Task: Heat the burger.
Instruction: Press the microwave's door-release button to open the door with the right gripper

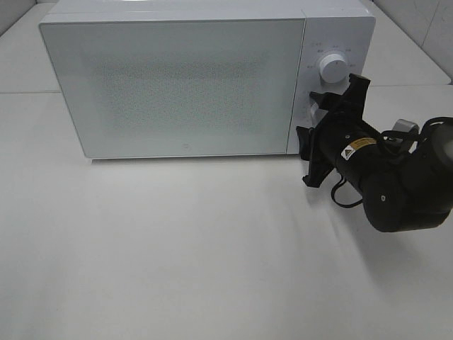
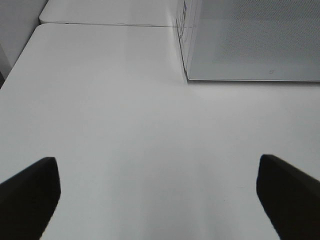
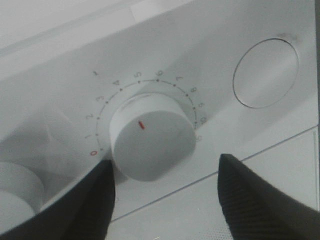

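At microwave (image 1: 177,78) control panel: right gripper (image 3: 166,160) open, fingers (image 3: 260,200) flanking numbered timer dial (image 3: 150,135), one finger clearly off it | above white table (image 2: 125,100): left gripper (image 2: 157,172) spread wide, holding nothing | door (image 1: 170,85) shut, frosted | burger: out of sight, look and place cannot be told

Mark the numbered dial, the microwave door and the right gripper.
numbered dial (image 3: 152,137), right wrist view, front face.
microwave door (image 1: 173,85), exterior high view, panel middle.
right gripper (image 3: 165,167), right wrist view, midway between fingertips.
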`<control>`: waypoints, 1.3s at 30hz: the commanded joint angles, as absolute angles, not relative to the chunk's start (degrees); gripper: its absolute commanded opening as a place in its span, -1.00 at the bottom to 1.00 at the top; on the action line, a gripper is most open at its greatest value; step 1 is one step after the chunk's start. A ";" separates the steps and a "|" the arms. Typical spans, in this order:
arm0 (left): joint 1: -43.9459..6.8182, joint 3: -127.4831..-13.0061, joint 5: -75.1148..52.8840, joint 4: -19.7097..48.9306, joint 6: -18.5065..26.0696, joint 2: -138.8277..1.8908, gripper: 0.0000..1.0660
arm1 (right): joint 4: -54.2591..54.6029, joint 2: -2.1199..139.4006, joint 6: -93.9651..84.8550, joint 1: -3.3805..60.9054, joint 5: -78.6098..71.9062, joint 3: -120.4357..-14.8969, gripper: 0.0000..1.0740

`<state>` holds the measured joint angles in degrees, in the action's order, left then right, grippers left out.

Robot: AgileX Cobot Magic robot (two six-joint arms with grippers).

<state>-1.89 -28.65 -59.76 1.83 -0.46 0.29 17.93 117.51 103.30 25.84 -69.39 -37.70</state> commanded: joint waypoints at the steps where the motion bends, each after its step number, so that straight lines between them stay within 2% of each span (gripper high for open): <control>1: -1.72 -28.59 -59.30 2.01 -0.74 1.32 0.89 | 17.99 117.28 103.25 25.73 -74.89 -38.50 0.22; 4: -1.72 -28.59 -59.30 2.01 -0.74 1.32 0.89 | 18.16 117.06 103.25 25.73 -75.11 -37.41 0.30; 19: -1.72 -28.59 -59.30 2.01 -0.69 1.20 0.88 | 19.77 111.61 100.78 25.73 -75.00 -30.54 0.30; 33: -1.72 -28.59 -59.30 2.01 -0.69 1.20 0.88 | 20.63 93.16 68.30 25.78 -74.26 -18.11 0.30; 39: -1.72 -28.59 -59.30 2.01 -0.69 1.20 0.88 | 20.63 82.45 51.97 25.73 -66.52 -14.44 0.30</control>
